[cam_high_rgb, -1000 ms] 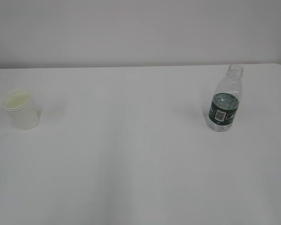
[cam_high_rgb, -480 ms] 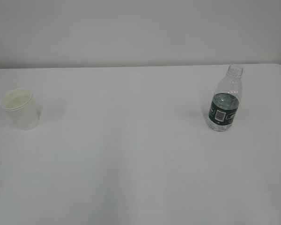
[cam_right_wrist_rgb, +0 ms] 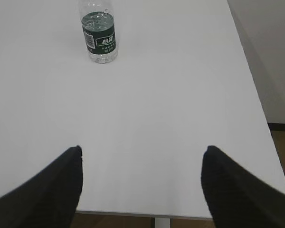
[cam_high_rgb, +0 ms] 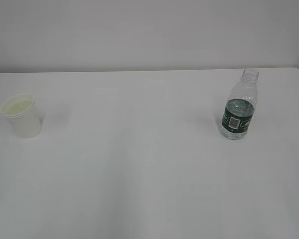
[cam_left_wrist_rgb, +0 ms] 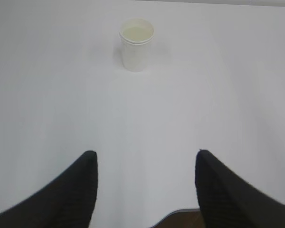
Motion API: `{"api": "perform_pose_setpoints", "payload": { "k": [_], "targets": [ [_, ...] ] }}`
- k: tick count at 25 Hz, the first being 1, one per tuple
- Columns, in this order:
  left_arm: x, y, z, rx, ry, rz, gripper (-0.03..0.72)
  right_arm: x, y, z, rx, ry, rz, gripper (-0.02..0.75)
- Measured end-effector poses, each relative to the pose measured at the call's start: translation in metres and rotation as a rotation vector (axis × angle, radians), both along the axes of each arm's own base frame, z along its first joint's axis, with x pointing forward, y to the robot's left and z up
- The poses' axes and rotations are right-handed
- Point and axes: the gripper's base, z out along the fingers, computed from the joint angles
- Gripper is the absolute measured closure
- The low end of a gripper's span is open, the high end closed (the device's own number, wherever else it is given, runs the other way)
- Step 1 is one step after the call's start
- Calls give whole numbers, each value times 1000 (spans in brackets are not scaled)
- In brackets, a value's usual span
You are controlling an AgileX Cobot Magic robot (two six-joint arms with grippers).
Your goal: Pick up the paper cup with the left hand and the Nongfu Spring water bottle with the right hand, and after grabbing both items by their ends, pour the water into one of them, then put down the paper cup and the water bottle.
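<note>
The paper cup [cam_high_rgb: 22,116] stands upright at the table's left; in the left wrist view the paper cup [cam_left_wrist_rgb: 136,44] is far ahead of my left gripper [cam_left_wrist_rgb: 146,154], which is open and empty above the table's near edge. The water bottle [cam_high_rgb: 238,106] stands upright and uncapped at the right, with water up to about its green label. The right wrist view shows the bottle [cam_right_wrist_rgb: 99,35] far ahead and to the left of my right gripper [cam_right_wrist_rgb: 142,151], open with nothing between its fingers. Neither arm appears in the exterior view.
The white table [cam_high_rgb: 139,164] runs back to a pale wall. Its right edge [cam_right_wrist_rgb: 256,95] drops off to a floor beside the right gripper, and the near edge [cam_left_wrist_rgb: 180,212] lies under the left gripper.
</note>
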Motion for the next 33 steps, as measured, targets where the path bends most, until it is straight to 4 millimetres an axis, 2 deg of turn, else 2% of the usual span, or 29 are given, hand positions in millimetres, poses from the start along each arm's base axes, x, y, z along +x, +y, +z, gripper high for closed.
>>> {"api": "perform_pose_setpoints", "payload": {
  "k": [33],
  "targets": [
    [0,0,0,0,-1,0,228,0,0,0,1,0,-2,148]
  ]
}}
